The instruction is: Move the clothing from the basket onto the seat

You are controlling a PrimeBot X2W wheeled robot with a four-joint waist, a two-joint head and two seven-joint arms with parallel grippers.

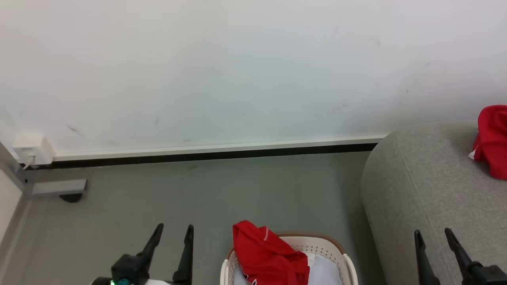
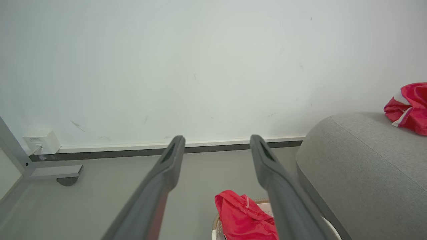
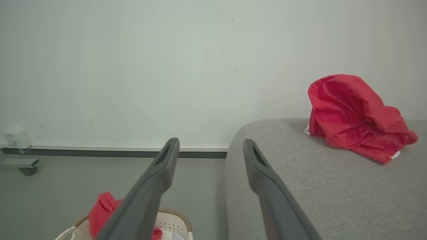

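A cream basket [image 1: 315, 246] with a brown rim is seen on the grey floor [image 1: 198, 198] at the bottom centre of the head view, just beside the rounded left end of the grey seat [image 1: 427, 186]. A red garment [image 1: 265, 253] is draped over the basket's left and rear rim. It is bunched into a peak there and runs down toward the near right. A pale cloth [image 1: 326, 273] lies under it inside the basket. A red heap [image 1: 493, 138] of clothing already rests on the seat.

The left gripper [image 1: 175, 227] is held over bare floor to the left of the basket, its fingers spread apart and grasping nothing. The right gripper [image 1: 432, 230] is held over the seat's front, likewise spread and empty. The basket lies between the two.

In the left wrist view the red garment is framed low between the fingers, toward the right one, so it lies ahead, below and a little to the right of that gripper. In the right wrist view it is found low and to the left, partly hidden behind a finger. The left gripper is judged the nearer to the garment's raised peak, so a reach down and rightward with that arm would probably be called for.
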